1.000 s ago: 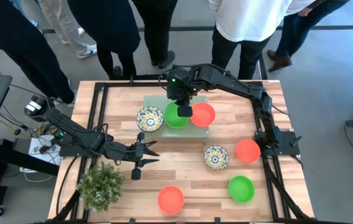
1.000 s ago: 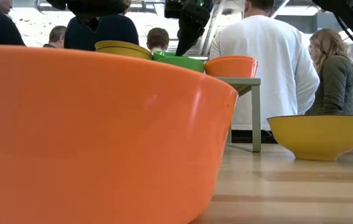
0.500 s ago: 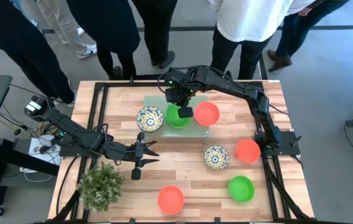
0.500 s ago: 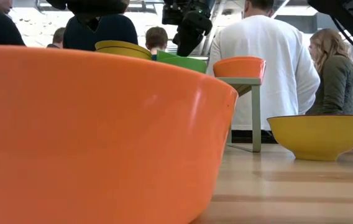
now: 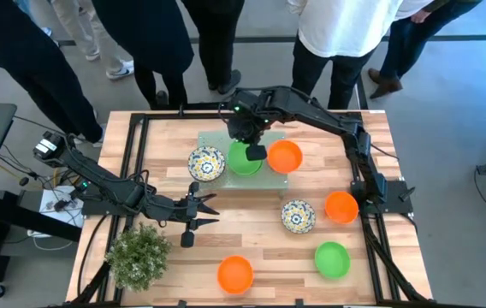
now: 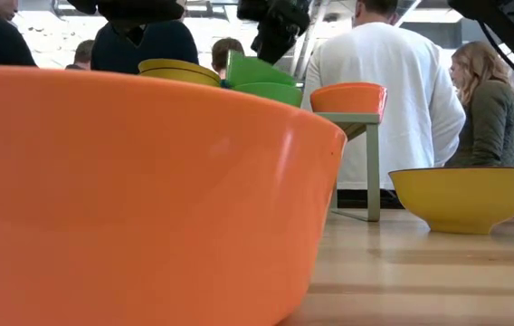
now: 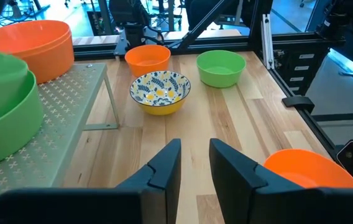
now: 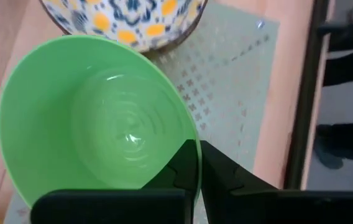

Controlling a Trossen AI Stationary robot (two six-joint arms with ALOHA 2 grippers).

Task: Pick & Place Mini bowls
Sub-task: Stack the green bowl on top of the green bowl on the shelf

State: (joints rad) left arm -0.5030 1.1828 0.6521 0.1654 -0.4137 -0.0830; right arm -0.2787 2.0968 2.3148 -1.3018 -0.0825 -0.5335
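Over the pale mat (image 5: 226,141) your right gripper (image 8: 198,163) pinches a green bowl's (image 8: 96,118) rim – tilted; left gripper (image 7: 194,163) waits, fingers apart

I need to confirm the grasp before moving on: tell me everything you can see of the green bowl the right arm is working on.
The green bowl is plain bright green, smooth and glossy like plastic, and empty. The right tool is shut on its rim, one finger inside and one outside. The low view shows it tilted, partly lifted from a second green bowl nested beneath. It sits over the pale green mat, between a floral bowl and an orange bowl.
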